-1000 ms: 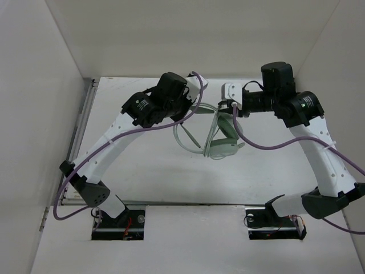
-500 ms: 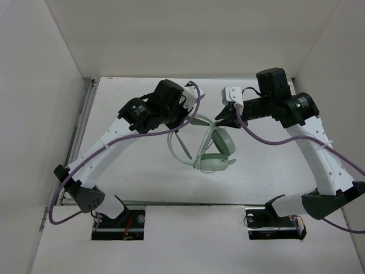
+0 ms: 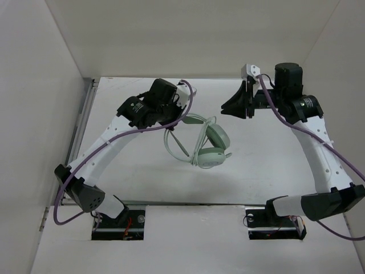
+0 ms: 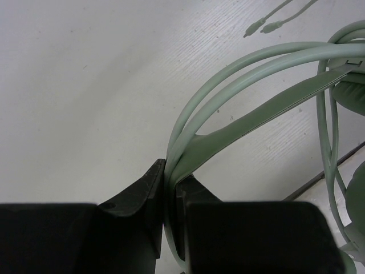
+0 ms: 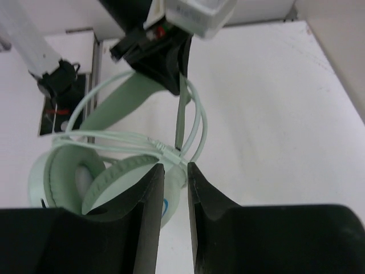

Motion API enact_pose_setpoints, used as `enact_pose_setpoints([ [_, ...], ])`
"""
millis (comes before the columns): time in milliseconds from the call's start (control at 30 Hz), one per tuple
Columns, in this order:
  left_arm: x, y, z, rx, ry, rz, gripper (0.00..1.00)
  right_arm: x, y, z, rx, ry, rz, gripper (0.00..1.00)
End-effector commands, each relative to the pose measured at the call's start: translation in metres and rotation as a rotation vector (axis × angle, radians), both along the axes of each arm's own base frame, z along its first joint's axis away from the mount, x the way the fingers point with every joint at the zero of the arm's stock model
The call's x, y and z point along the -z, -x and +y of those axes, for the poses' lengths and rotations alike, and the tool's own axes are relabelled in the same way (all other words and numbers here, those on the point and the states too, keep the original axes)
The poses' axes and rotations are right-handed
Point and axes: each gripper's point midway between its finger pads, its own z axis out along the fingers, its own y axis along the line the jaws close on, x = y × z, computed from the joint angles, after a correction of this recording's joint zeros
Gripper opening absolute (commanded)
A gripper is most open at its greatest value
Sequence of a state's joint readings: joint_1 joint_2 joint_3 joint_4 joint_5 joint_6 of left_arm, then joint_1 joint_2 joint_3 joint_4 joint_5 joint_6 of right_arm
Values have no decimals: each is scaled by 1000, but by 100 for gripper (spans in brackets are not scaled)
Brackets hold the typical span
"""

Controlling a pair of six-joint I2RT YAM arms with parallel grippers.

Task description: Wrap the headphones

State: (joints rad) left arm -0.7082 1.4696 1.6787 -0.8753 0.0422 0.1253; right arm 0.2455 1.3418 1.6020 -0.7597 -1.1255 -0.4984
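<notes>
The pale mint-green headphones hang above the table's middle. My left gripper is shut on their curved headband, and the band is pinched between the black fingers. Both ear cups dangle below. The thin pale cable loops round the headband, and its plug ends show in the left wrist view. My right gripper stays to the right of the headphones. Its gripper is open, with the cable just beyond the tips and nothing between them.
White walls enclose the table on the left, back and right. A metal rail runs along the left edge. Purple robot cables trail from both arms. The arm bases sit at the near edge.
The right gripper has turned almost in place beside the headphones. The left arm has shifted left and nearer, carrying the headphones, whose ear cups have swung lower.
</notes>
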Motion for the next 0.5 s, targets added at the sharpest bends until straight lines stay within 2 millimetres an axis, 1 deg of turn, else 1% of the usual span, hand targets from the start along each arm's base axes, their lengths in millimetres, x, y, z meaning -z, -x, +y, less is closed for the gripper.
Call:
enact_pose_setpoints([
  [0,-26,-2,-16,1,146,-41,0,-44,10,0,-30,-129,-42,29],
  [67,-16,-12,-16,-31,151,-30,0,-42,0,-5,28,-145,-32,28],
  [167,4,-37,-14,-122,174,-11,0,-35,-20,-14,163,-199,11,29],
  [200,12,-46,-13,-157,180,-10,0,-33,-31,-21,247,-236,19,30],
  [233,20,-59,-10,-206,182,-19,0,-33,-40,-28,315,-273,20,31],
  [267,29,-69,-10,-241,188,-22,0,-34,-49,-39,396,-313,23,32],
  [333,42,-90,-11,-299,192,-41,0,-34,-62,-59,533,-392,44,33],
  [400,53,-109,-13,-354,193,-66,0,-28,-67,-75,635,-432,58,34],
  [467,61,-128,-14,-407,203,-82,0,-22,-62,-85,686,-444,57,34],
])
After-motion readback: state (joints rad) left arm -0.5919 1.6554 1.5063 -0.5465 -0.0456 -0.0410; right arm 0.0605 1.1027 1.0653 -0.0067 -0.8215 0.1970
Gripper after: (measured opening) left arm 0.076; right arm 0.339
